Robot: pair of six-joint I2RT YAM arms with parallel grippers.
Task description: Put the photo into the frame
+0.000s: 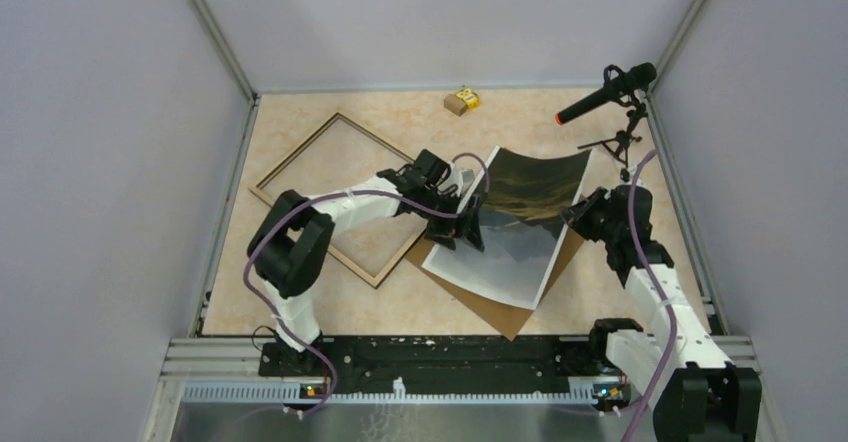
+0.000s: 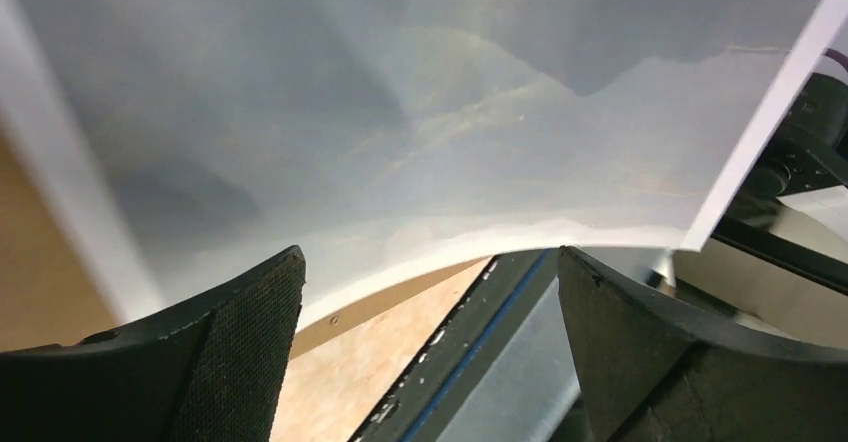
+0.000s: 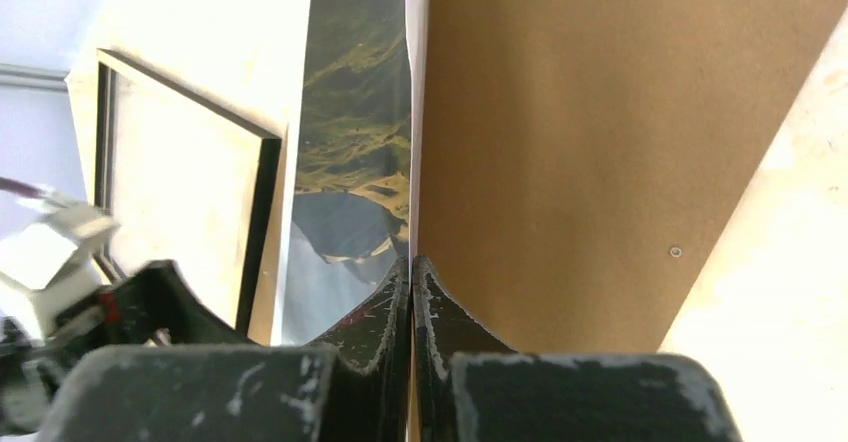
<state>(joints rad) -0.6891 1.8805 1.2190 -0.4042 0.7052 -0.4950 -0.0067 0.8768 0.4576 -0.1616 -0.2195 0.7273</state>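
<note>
The photo point(image 1: 520, 217) lies across the brown backing board point(image 1: 500, 312) right of centre, its right side curled up off the board. My right gripper point(image 1: 577, 212) is shut on that raised right edge; the right wrist view shows the two jaws pressed together on the thin white border point(image 3: 411, 262), with the photo point(image 3: 355, 112) to the left and the board point(image 3: 600, 142) to the right. My left gripper point(image 1: 468, 224) stands open at the photo's left edge, with the fingers point(image 2: 240, 352) wide apart and nothing between them. The frame point(image 1: 340, 197) lies flat on the left, light-wood rim up.
A small yellow-and-brown box point(image 1: 462, 100) sits at the back of the table. A microphone point(image 1: 605, 97) on a small tripod stands at the back right. Grey walls close in both sides, and a black rail point(image 1: 440, 357) runs along the near edge.
</note>
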